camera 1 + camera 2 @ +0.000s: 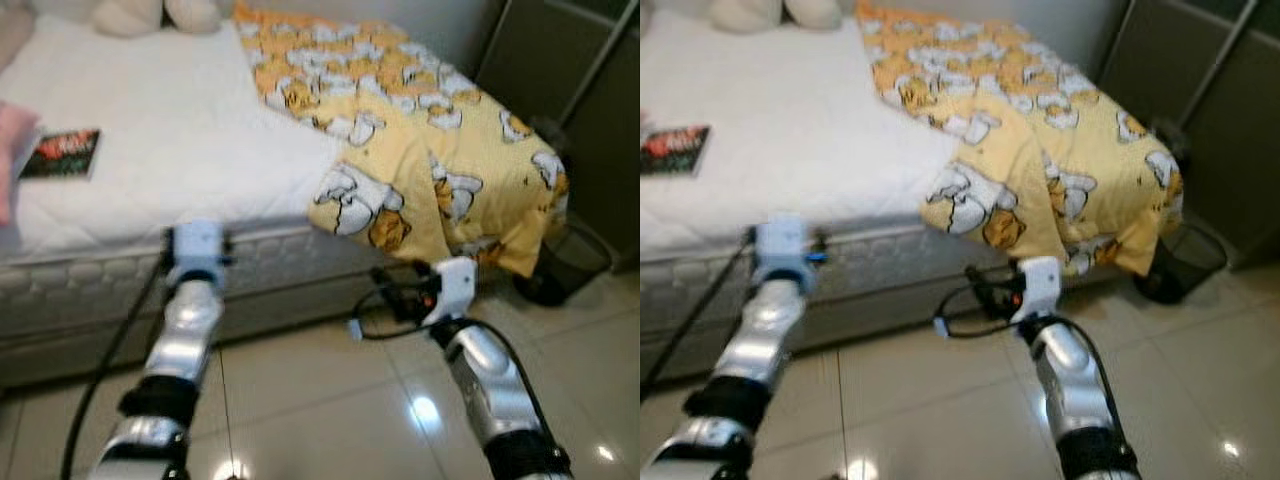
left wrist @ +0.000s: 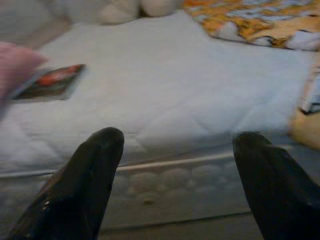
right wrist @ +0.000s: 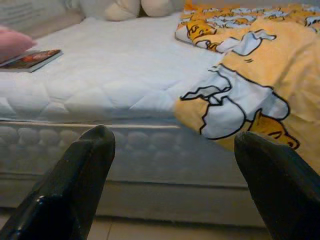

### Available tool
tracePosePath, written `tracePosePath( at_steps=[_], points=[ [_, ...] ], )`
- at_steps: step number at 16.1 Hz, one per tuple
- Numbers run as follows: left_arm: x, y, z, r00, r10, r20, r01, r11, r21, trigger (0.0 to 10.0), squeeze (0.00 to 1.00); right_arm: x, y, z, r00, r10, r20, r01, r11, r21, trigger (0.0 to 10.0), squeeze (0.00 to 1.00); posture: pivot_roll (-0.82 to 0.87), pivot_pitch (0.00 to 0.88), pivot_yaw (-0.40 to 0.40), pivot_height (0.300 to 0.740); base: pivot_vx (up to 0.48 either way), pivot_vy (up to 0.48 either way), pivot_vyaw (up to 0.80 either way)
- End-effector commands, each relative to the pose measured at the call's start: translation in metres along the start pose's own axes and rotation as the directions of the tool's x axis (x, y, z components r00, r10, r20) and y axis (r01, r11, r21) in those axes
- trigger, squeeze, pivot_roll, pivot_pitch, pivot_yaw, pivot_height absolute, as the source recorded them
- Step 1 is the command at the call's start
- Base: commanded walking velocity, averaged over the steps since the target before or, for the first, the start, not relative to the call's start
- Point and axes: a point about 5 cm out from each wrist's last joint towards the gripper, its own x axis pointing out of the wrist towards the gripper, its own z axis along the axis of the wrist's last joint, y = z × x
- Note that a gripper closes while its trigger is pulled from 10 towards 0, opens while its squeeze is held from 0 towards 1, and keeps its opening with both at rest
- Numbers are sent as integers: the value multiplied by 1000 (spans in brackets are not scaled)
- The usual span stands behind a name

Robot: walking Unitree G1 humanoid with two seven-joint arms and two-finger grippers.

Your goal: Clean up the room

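With both end effectors, left (image 2: 172, 165) and right (image 3: 172, 165), spread and empty, I'd grab the yellow cartoon-print quilt (image 1: 440, 150) at one o'clock by its hanging corner, clear of the white quilted mattress (image 1: 170, 130).

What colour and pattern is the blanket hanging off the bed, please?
The blanket is yellow-orange with white cartoon figures, clearest in the right wrist view.

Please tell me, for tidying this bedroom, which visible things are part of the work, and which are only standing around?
Part of the work:
- yellow blanket, hanging off the bed corner
- book on the white mattress
- pink cloth at the bed's left edge

Only standing around:
- plush toys at the head of the bed
- black bin on the floor
- dark wardrobe
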Motion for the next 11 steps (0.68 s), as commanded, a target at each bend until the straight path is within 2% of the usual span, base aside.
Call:
tracePosePath(
  at_steps=[1,3,4,6,8,10,11],
  points=[
    [-4,-11,1,1000,-22,7,22,1000,-18,10000,0,-7,-16,4,999,-52,11,52,998,-20,10000,0,65,0,-57,740,379,-289,0],
    [-4,-8,-4,1000,7,-26,-7,1000,-15,10000,0,-7,-17,5,999,-49,12,49,999,-23,10000,0,72,0,-57,740,371,-300,0],
    [-3,-10,-7,999,6,-52,-7,1000,-10,10000,0,-6,-17,4,999,-40,7,40,999,-28,10000,0,77,0,-59,740,0,0,0],
    [-3,-10,0,1000,-27,8,27,1000,-8,10000,0,-8,-12,-1,1000,-8,-13,7,999,-49,10000,0,78,0,-60,740,127,0,0],
    [-2,-6,-2,1000,13,-11,-13,1000,-22,10000,0,-9,-11,-4,999,-20,-36,17,998,-66,10000,0,77,0,-65,740,480,0,0],
    [-2,-7,-2,1000,21,-13,-21,999,-35,10000,0,-10,-8,-2,1000,-2,-16,1,999,-52,10000,0,77,0,-65,740,480,0,0],
    [-2,-8,-2,1000,20,-13,-20,999,-36,10000,0,-10,-9,-1,1000,0,-16,-1,998,-60,10000,0,61,0,-70,740,480,0,669]
  ],
)
